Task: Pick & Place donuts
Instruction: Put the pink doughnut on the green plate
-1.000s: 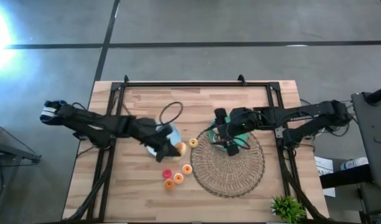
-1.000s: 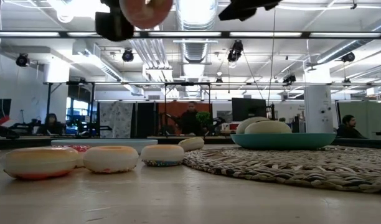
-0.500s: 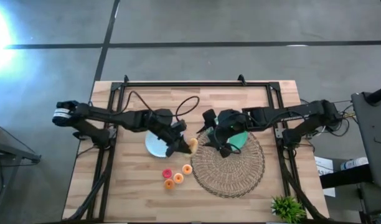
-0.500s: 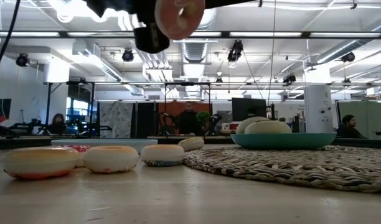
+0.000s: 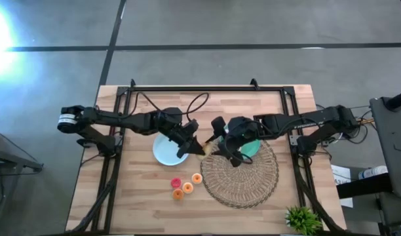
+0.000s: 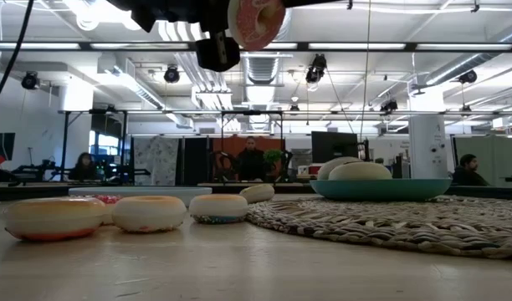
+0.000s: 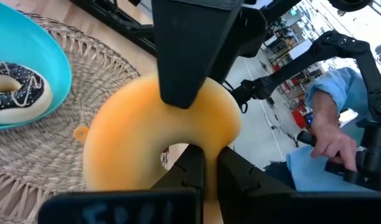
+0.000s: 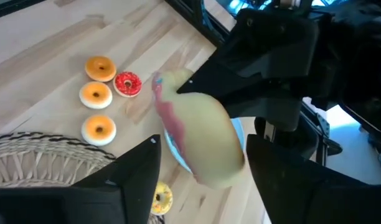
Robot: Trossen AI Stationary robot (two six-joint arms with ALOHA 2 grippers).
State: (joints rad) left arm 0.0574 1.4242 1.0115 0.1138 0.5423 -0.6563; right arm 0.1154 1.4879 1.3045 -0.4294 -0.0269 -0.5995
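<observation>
My left gripper (image 5: 191, 143) is shut on a larger donut (image 5: 202, 149) with a pale orange body and pink frosting. It holds the donut high above the table, at the far-left edge of the woven placemat (image 5: 246, 177). The donut also shows in the low view (image 6: 254, 20). My right gripper (image 5: 221, 148) is open right beside it. In the right wrist view its two fingers (image 8: 136, 186) stand on either side of the donut (image 8: 203, 140), and I see no plain touch. Several tiny donuts (image 5: 185, 186) lie flat on the wood. My left gripper has one finger through the donut's hole (image 7: 189, 163) and the other finger (image 7: 189, 56) on the outer rim (image 7: 147, 106), with the ring's wall pinched between them. The fingers come slanting down from the table's left. The donut stands on edge, lifted clear of the table.
A light-blue plate (image 5: 162, 152) sits under my left arm. A teal plate (image 5: 251, 147) on the placemat holds a dark-frosted donut (image 7: 16, 93). One small yellow donut (image 8: 159, 199) lies by the placemat's edge. A potted plant (image 5: 303, 217) stands at the near right corner. A person's hand (image 7: 327, 134) shows beyond the table.
My left gripper has carried the donut from over the light-blue plate toward the table's right, to the placemat's edge, and the donut has stayed lifted clear. My right gripper has moved toward the table's left and now stands around the donut.
</observation>
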